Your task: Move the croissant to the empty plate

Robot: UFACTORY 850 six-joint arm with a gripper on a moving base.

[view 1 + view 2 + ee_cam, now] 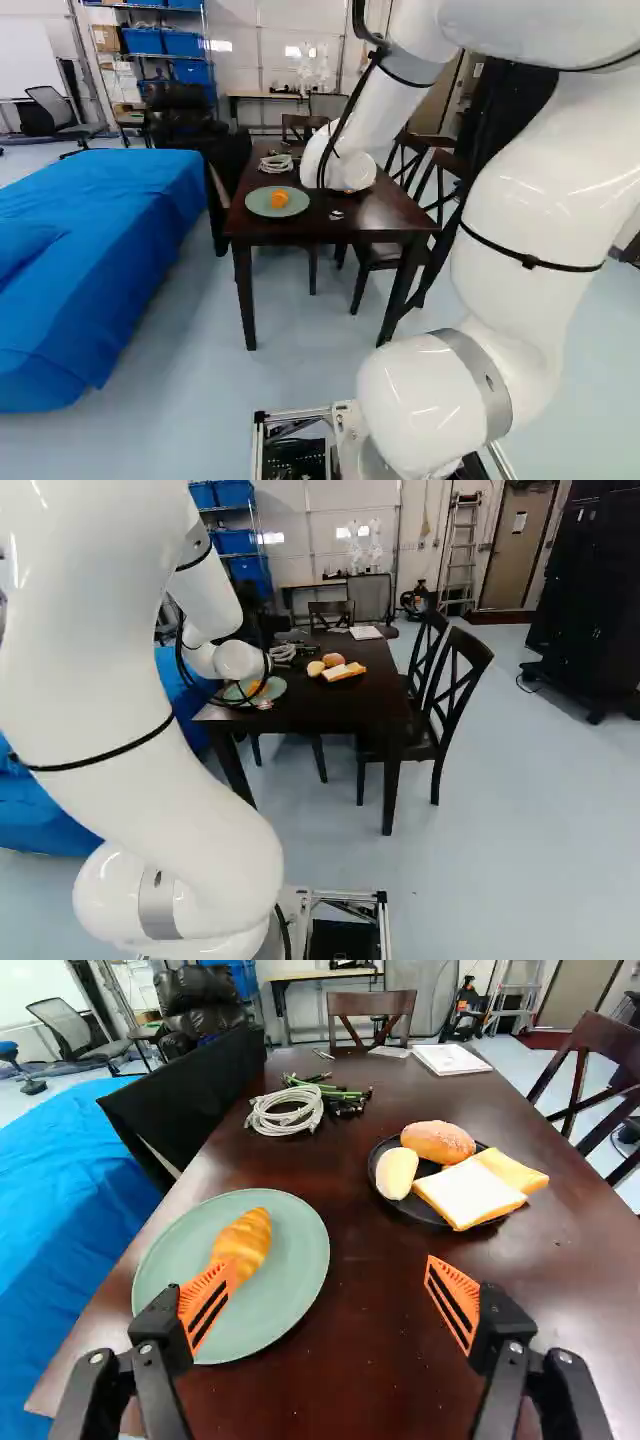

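Observation:
Dark against the table, the gripper [322,206] is hard to make out below the wrist in the left base view. The wrist view shows the gripper [329,1282] open, bare table between its fingers. One orange fingertip overlaps the near end of the croissant [246,1239]; whether they touch I cannot tell. The croissant lies on the pale green plate [170,1270], which carries nothing else visible. Farther ahead, toward the other finger's side, a black plate [421,1210] holds a round bun [438,1142], a small roll [396,1173] and bread slices [470,1194].
Coiled cables [286,1112] lie on the dark table [345,1350] beyond the green plate. A white booklet [450,1058] rests at the far end. Wooden chairs [452,695] stand along one side; a blue-covered surface [100,250] stands on the other.

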